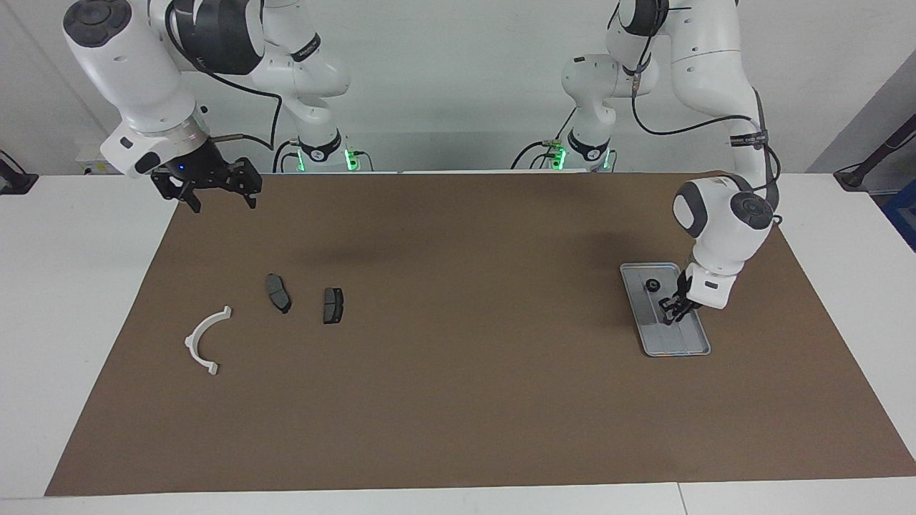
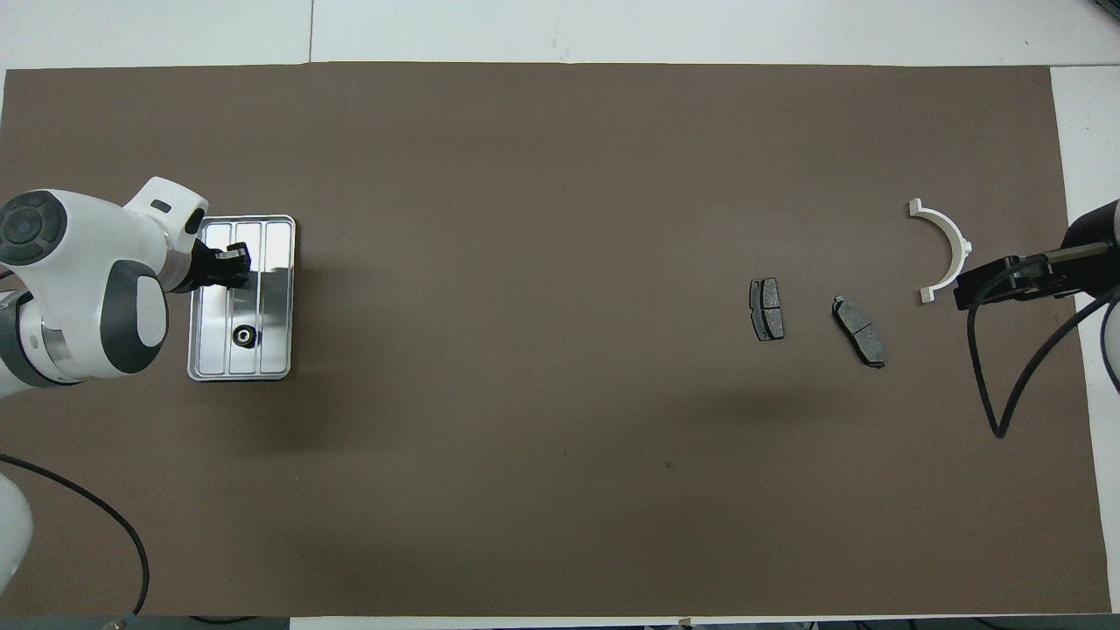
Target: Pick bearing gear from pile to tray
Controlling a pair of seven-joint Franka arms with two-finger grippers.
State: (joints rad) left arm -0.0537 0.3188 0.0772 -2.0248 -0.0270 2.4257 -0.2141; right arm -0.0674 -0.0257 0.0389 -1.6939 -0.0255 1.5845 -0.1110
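The silver tray (image 1: 685,339) lies on the brown mat at the left arm's end, also in the overhead view (image 2: 276,293). A small black round piece (image 1: 652,285) sits in it, toward the robots' end of the tray (image 2: 243,335). My left gripper (image 1: 673,312) is low over the tray's middle (image 2: 234,267). The pile at the right arm's end holds a white arc bracket (image 1: 204,337) (image 2: 950,249) and two dark brake pads (image 1: 278,292) (image 1: 333,305) (image 2: 859,331) (image 2: 766,309). My right gripper (image 1: 223,202) is open and empty, raised over the mat.
The brown mat (image 1: 458,372) covers most of the white table. The right arm's black cable (image 2: 1006,394) hangs over the mat's edge beside the pile.
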